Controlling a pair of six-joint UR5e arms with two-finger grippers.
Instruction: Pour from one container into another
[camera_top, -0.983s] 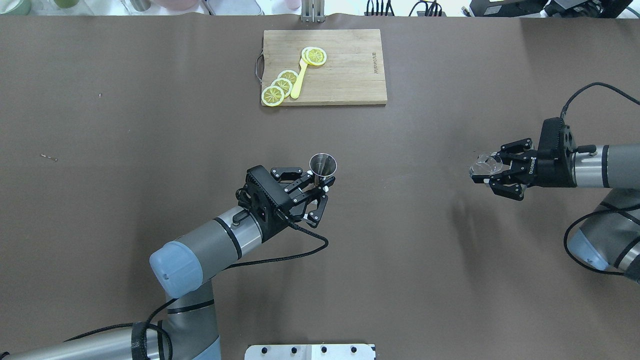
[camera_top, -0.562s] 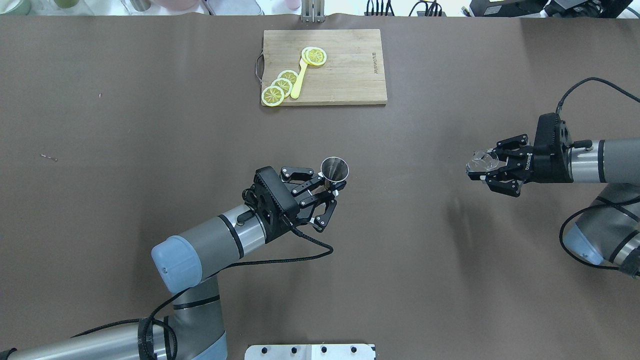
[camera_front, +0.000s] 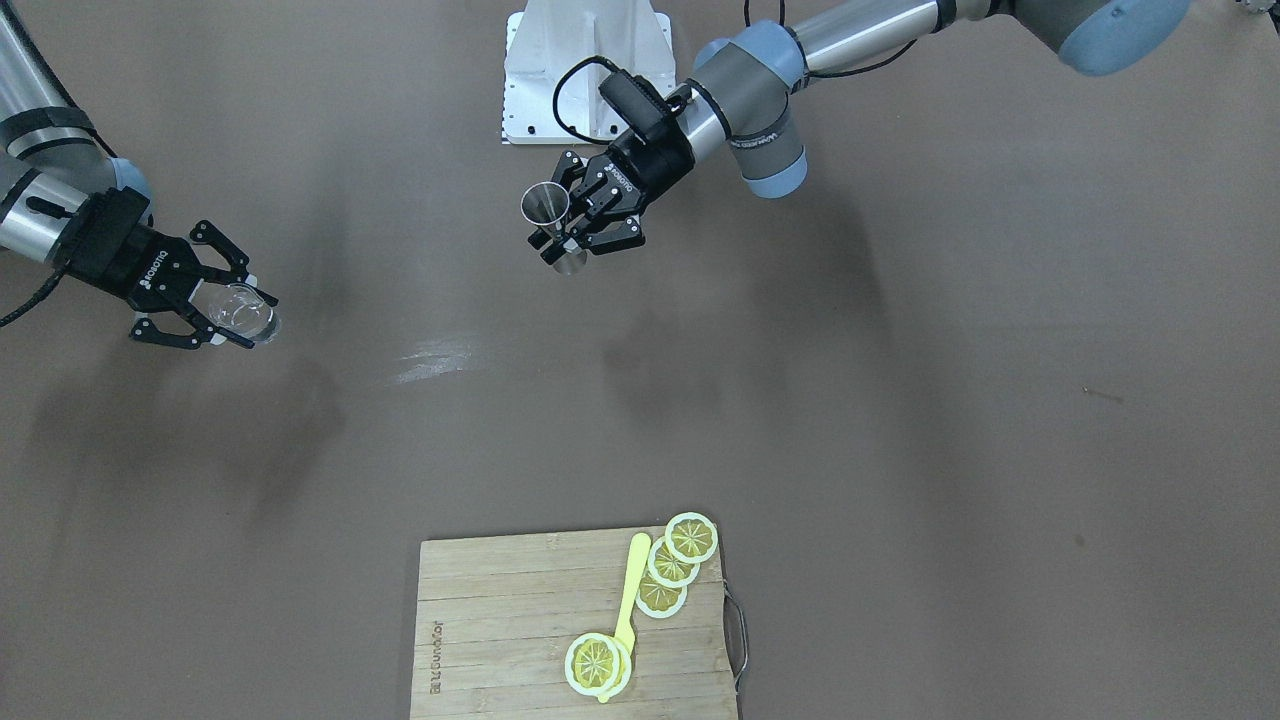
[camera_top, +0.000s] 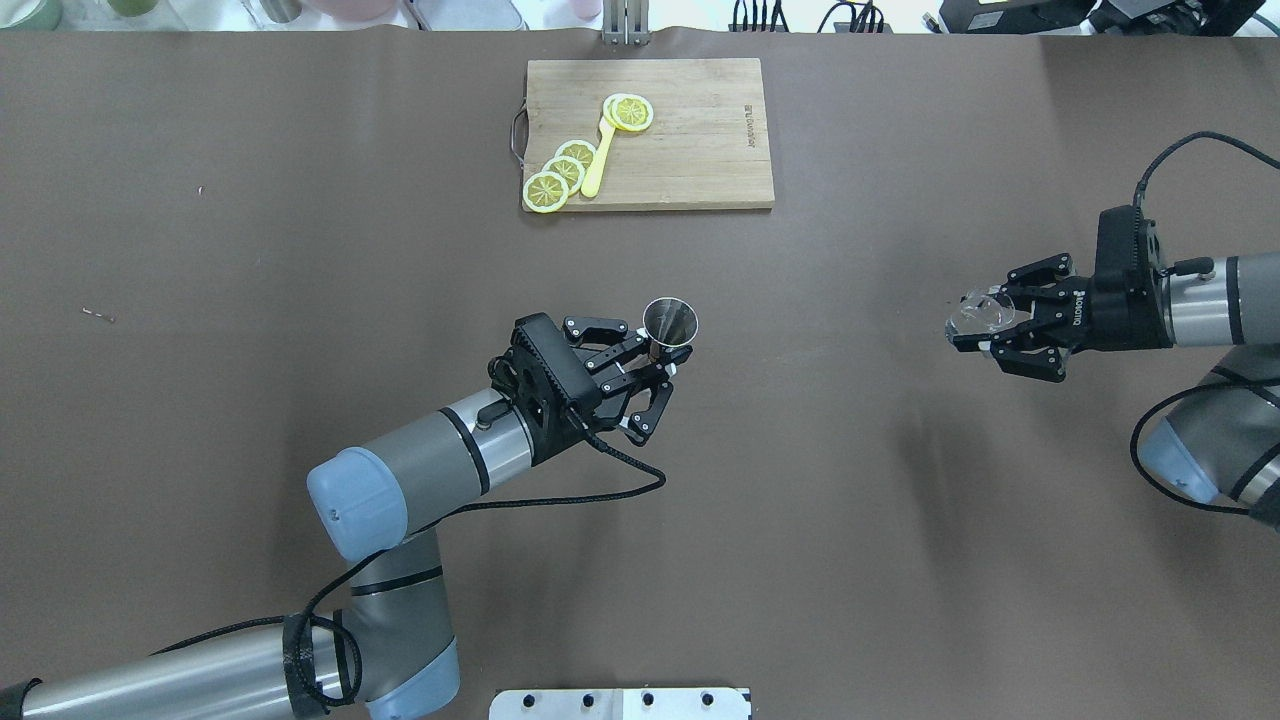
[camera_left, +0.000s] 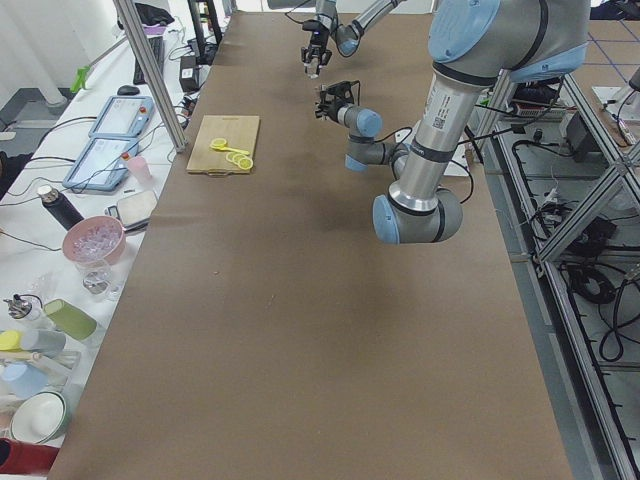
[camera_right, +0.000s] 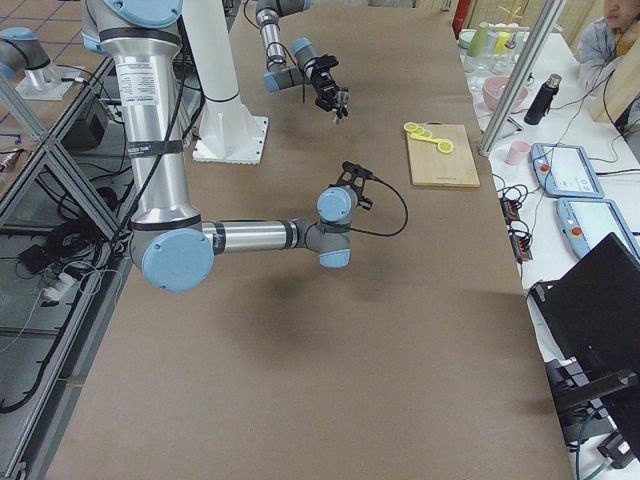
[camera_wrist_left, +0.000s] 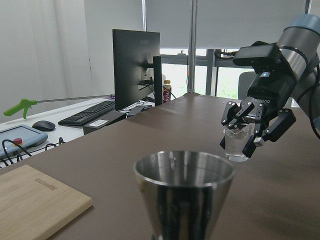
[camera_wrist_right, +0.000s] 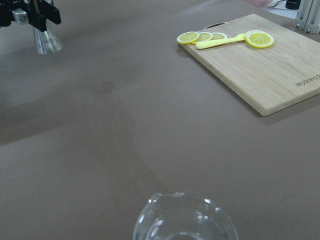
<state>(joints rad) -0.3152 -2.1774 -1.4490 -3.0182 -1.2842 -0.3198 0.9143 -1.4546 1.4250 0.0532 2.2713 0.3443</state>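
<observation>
You are looking at a small silver stainless-steel jigger (camera_top: 670, 322), two cones joined at a narrow waist, hanging above the middle of the brown surface (camera_top: 300, 250). Its long axis is standing close to upright, and the wide open mouth is facing up with a level rim in the left wrist view. The left jaws are clamping it at the waist from the side.

The small clear drinking glass with a thick base (camera_top: 978, 312) is sitting in the right jaws, which are closing on its sides. It is hanging above the surface towards the robot's right end, well apart from the jigger. In the left wrist view it is standing roughly upright, mouth up.

"ROBOTIQ" is showing in white on the right jaws' black body, and the same mark is showing on the left one. The printed mark on the rectangular wooden cutting board (camera_top: 690, 140) is too small for you to read.

The left arm (camera_top: 420, 470) is coming in bent at the elbow, its forearm reaching towards the middle and its wrist lying nearly level. The right arm (camera_top: 1200, 310) is slanting down from the side, its jaws pointing towards the jigger.

On the board, yellow lemon slices (camera_top: 565, 172) are lying around a yellow plastic spoon (camera_top: 598, 160).
</observation>
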